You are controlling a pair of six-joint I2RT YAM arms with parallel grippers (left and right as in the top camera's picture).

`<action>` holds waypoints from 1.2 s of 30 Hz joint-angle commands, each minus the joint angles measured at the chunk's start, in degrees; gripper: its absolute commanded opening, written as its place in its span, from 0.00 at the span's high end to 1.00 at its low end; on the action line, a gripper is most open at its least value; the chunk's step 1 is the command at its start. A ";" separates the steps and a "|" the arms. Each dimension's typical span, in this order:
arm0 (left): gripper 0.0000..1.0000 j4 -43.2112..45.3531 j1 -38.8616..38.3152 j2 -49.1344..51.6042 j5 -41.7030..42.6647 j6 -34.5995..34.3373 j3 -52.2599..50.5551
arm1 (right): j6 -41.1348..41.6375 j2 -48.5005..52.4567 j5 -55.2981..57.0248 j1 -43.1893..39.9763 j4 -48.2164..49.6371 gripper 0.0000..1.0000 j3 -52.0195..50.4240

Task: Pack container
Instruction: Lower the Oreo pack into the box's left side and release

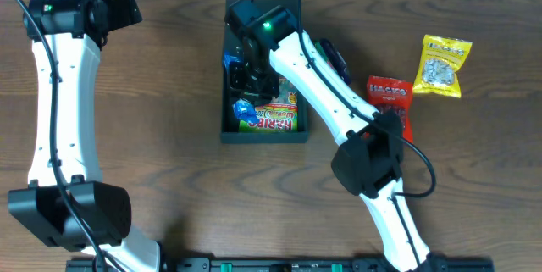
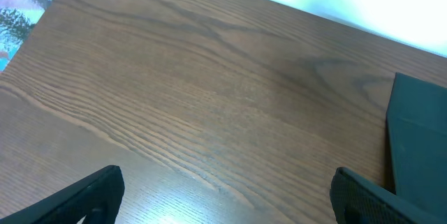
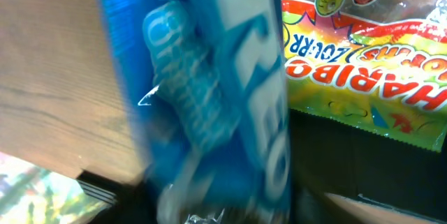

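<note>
The container (image 1: pixel 262 138) is a dark shallow box at the table's back middle. A yellow-green Haribo bag (image 1: pixel 278 120) lies in its near end and also shows in the right wrist view (image 3: pixel 363 77). My right gripper (image 1: pixel 246 75) reaches into the box and is shut on a blue Oreo pack (image 1: pixel 245 108). That pack fills the right wrist view (image 3: pixel 223 105), blurred, and hides the fingers. The box's dark floor (image 3: pixel 349 168) shows beside it. My left gripper (image 1: pixel 125 5) is open and empty over bare table at the back left (image 2: pixel 230 203). A dark edge of the container (image 2: pixel 419 133) shows at the right of the left wrist view.
A red snack bag (image 1: pixel 389 94) and a yellow snack bag (image 1: pixel 443 65) lie on the table right of the box. The right arm (image 1: pixel 330 94) crosses the box's right side. The left arm (image 1: pixel 59 111) runs along the table's left side.
</note>
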 commanded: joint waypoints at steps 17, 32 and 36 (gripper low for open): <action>0.05 -1.07 0.13 -1.51 0.09 0.96 1.44 | -11.58 0.37 12.76 -0.50 0.42 0.99 -3.06; 0.05 -1.42 0.13 -1.51 0.57 0.94 1.44 | -17.51 0.42 4.17 0.70 16.00 0.98 -20.98; 0.05 -1.44 0.13 -1.51 0.57 0.94 1.44 | -19.93 0.42 -2.29 0.63 17.86 0.99 -22.05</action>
